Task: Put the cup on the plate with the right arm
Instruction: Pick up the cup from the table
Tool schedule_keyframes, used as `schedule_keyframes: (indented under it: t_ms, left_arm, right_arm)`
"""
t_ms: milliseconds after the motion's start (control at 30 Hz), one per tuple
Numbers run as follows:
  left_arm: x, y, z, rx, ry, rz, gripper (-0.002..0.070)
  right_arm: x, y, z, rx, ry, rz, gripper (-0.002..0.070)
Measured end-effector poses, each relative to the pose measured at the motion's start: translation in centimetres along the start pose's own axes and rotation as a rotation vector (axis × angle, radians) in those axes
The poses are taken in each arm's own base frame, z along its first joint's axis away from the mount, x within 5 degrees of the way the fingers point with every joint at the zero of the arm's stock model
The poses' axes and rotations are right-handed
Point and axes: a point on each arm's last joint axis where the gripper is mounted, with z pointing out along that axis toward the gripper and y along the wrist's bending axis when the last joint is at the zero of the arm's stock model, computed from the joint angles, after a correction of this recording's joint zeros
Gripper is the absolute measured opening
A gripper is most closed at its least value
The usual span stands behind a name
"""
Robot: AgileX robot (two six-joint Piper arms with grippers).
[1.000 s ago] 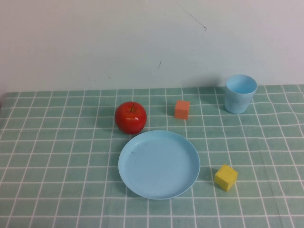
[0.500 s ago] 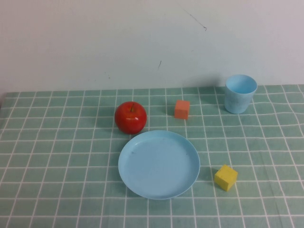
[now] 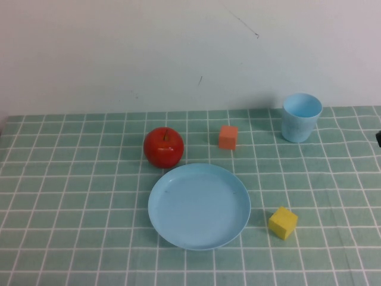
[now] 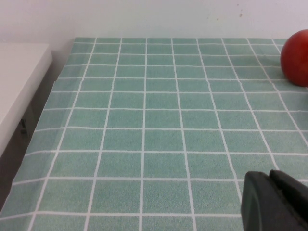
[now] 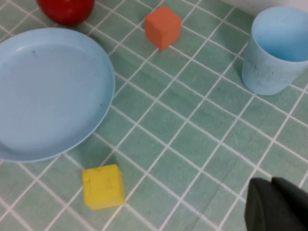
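- Right end effector (image 5: 276, 204): only a dark part shows in the right wrist view, above the checked bench (image 3: 71, 202) near its right edge, well apart from the cup (image 3: 302, 117); cannot tell whether the fingers are spread or pressed together.
- Left end effector (image 4: 274, 202): dark part shows in the left wrist view over the bench's left side, holding nothing; finger state cannot be told.
- Cup stands upright near the far right corner, mouth up.
- Plate (image 3: 199, 206) lies mid-bench toward the near edge, bare.
- Red apple (image 3: 164, 146) just beyond the plate's far-left rim.
- Orange cube (image 3: 228, 136) between apple and cup.
- Yellow cube (image 3: 283, 222) just right of the plate.
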Motion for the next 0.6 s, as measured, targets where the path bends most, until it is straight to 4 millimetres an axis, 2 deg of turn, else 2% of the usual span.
schedule_keyframes:
  t_ms: [100, 333, 467, 533, 600]
  left_arm:
    - [0.0, 0.0, 0.0, 0.000, 0.000, 0.000, -0.0003]
    - [0.0, 0.0, 0.0, 0.000, 0.000, 0.000, -0.0003]
    - [0.0, 0.0, 0.0, 0.000, 0.000, 0.000, -0.0003]
    - [0.0, 0.0, 0.0, 0.000, 0.000, 0.000, -0.0003]
    - [0.0, 0.0, 0.0, 0.000, 0.000, 0.000, -0.0003]
  right_arm:
    - [-1.2, -2.7, 3.3, -0.032, 0.027, 0.026, 0.0039]
    - [-4.6, -8.5, 10.7, -0.168, 0.057, 0.038, 0.0258]
    - [-6.3, -11.3, 14.3, -0.261, 0.108, 0.055, 0.0307]
    - [-6.2, -12.8, 16.4, -0.300, 0.180, 0.077, 0.0323]
    - [-6.5, -14.0, 17.6, -0.296, 0.234, 0.100, 0.0335]
